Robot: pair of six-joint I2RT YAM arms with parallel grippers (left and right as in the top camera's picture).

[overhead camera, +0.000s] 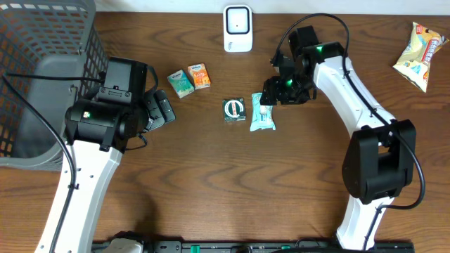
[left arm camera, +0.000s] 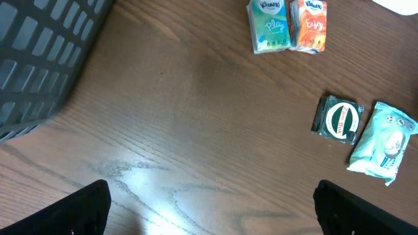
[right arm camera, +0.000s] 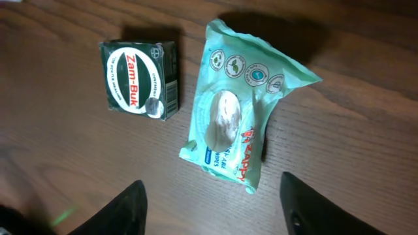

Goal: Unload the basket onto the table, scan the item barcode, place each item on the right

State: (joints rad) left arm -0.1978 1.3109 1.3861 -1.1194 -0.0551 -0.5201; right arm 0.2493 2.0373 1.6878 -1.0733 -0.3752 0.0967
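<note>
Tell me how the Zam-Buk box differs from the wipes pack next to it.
The box is dark green and rigid; the wipes pack is pale mint and soft. The box is smaller and squarish; the pack is longer. Both lie flat on the table, apart.

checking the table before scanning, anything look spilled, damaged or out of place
Nothing looks spilled or damaged. The only outlier is the crinkled yellow and white snack bag, lying tilted and alone in the overhead view's top right corner, well apart from everything else.
</note>
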